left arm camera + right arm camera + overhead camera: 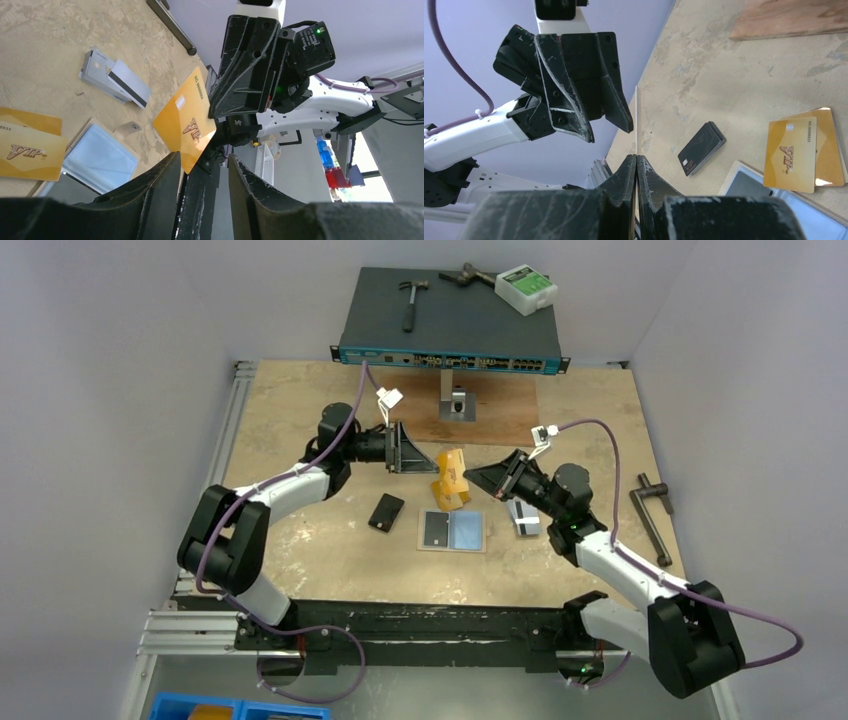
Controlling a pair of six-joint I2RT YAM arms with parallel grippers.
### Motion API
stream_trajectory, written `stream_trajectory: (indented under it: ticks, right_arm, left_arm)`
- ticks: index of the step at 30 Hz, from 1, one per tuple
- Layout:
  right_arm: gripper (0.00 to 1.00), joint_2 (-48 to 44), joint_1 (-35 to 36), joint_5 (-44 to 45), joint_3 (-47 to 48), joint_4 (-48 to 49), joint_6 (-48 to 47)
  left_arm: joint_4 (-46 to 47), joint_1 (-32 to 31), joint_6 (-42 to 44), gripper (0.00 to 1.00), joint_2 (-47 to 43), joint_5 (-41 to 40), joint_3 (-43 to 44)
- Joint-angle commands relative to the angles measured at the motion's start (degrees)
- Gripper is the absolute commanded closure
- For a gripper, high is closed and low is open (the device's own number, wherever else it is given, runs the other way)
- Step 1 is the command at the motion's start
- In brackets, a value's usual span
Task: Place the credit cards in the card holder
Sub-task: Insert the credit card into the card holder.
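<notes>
- Worktop (600, 410) – bare sandy room to the left and right of centre. The far edge is taken up by a network switch (450, 315), so moves look safest kept to the middle.
- Right end effector (636, 159) – fingers together, clamped on one orange-yellow card (185, 125), which it holds on edge in the air between the two arms.
- Left end effector (204, 159) – fingers apart and holding nothing, facing that card from the left. The card's lower corner is close to the gap; whether it touches, I cannot tell.
- Card holder (452, 531) lies open and flat at centre, nearer than both end effectors.
- This looks like a hand-over or regrip. The left fingers should close squarely on the free edge before the right ones let go, because a thin card pivots easily.
- Loose cards to avoid sweeping: orange-yellow pair (791, 155) just beyond the holder, black card (386, 511) to its left, silver-grey cards (523, 518) to its right.
</notes>
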Motion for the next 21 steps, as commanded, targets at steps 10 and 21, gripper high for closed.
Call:
stream_trajectory:
  ticks: [10, 21]
  right_arm:
    - [1.0, 0.9, -0.2, 0.2, 1.4, 7.2, 3.6]
    - [1.0, 4.2, 0.6, -0.1, 1.1, 12.2, 6.4]
  left_arm:
    - [-6.1, 0.5, 7.4, 0.58, -2.5, -2.1, 0.2]
    - [-0.2, 0.5, 2.9, 0.63, -1.3, -2.5, -0.1]
